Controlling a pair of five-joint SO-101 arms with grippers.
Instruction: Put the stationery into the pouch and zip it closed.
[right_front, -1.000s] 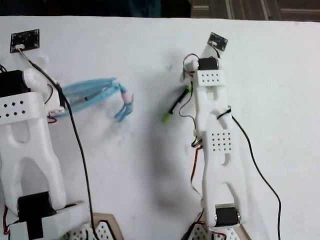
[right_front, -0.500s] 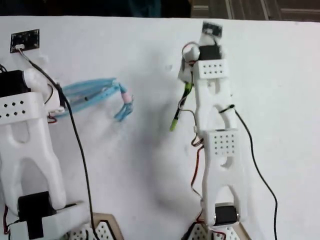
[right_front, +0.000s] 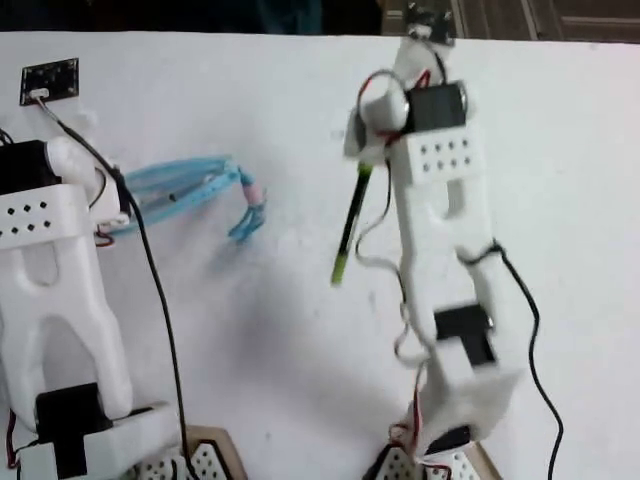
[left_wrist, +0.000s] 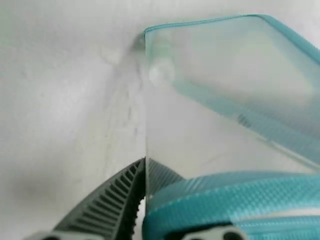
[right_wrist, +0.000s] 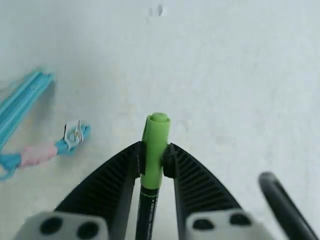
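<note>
Our right gripper (right_wrist: 154, 152) is clenched on the green-capped pen (right_wrist: 155, 131), which shows upper middle in the high view and looks lifted off the table (right_front: 280, 330). Left gripper (left_wrist: 145, 200) is pinching one edge of the pouch (right_front: 178, 188) over at the left of that frame, well apart from the pen, zip pull (right_front: 250, 213) trailing right. We reckon the pen's light, stiff and a bit slick, so a barrel hold suits. The pouch is thin and floppy, so grab it by the rim
</note>
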